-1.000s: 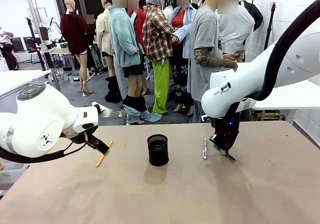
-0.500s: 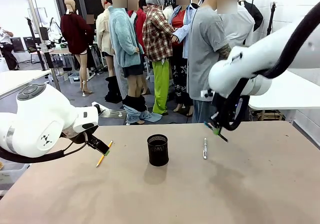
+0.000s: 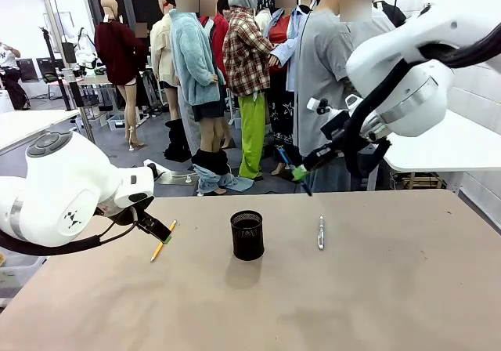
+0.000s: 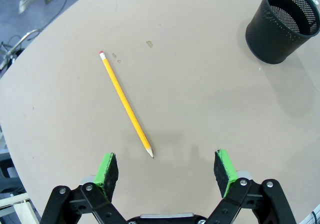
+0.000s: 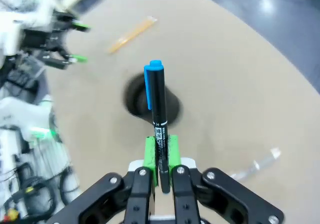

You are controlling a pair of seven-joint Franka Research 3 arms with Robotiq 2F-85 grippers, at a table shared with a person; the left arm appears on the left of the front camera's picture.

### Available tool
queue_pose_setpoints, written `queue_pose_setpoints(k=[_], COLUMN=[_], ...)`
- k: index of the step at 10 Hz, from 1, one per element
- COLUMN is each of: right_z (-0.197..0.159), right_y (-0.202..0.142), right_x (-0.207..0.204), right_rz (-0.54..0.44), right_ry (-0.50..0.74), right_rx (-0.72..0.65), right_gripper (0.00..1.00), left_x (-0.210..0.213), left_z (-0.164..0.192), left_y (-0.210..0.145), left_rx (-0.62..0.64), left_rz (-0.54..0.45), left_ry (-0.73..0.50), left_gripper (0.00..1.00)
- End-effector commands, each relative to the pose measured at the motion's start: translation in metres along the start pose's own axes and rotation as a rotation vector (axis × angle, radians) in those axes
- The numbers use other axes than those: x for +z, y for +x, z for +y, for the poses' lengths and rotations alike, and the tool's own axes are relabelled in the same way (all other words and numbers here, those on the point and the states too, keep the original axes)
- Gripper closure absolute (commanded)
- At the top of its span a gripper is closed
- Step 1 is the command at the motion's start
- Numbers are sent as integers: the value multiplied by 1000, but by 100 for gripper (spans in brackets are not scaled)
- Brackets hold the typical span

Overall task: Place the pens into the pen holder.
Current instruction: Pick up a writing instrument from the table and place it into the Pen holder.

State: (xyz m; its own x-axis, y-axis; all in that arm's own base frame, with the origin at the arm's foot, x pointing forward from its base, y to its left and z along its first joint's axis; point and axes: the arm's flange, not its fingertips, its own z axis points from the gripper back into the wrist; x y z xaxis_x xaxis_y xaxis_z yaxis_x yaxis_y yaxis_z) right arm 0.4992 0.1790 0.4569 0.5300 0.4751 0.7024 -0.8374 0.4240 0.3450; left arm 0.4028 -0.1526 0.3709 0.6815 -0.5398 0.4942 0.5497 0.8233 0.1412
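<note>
Because the right gripper (image 3: 302, 171) pinches the dark blue pen (image 5: 156, 96) only by one end, high above and to the right of the pen holder (image 3: 246, 235), the likeliest trouble is the pen swivelling in the grip or striking the mesh rim on the way down, which could tip the light holder or send the pen bouncing onto the table (image 3: 376, 304). Left of the holder, the left gripper (image 4: 167, 166) hangs with fingers (image 4: 106, 170) spread wide just over the sharp tip of the yellow pencil (image 4: 126, 105), touching nothing. The silver pen (image 3: 320, 232) lies flat to the holder's right, apart from it. Nothing stands between the held pen and the holder's open mouth.
</note>
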Motion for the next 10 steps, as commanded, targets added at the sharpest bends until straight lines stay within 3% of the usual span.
queue_pose_setpoints(k=[1, 4, 7, 8, 10], right_z=[-10, -8, -13, -14, -3], right_y=[-18, -11, 2, 2, -6], right_x=[-8, -53, -108, -118, -95], right_rz=[-90, -187, -223, -184, -192], right_ry=[176, 316, 420, 329, 367], right_rx=[69, 151, 222, 198, 207], right_gripper=[100, 100, 100, 100, 100], left_x=[1, 1, 1, 1, 1], left_z=[2, 2, 2, 2, 2], left_y=[0, 0, 0, 0, 0], left_rx=[4, 4, 4, 4, 4], left_rz=[-1, -1, -1, -1, -1], left_ry=[0, 0, 0, 0, 0], left_gripper=[0, 0, 0, 0, 0])
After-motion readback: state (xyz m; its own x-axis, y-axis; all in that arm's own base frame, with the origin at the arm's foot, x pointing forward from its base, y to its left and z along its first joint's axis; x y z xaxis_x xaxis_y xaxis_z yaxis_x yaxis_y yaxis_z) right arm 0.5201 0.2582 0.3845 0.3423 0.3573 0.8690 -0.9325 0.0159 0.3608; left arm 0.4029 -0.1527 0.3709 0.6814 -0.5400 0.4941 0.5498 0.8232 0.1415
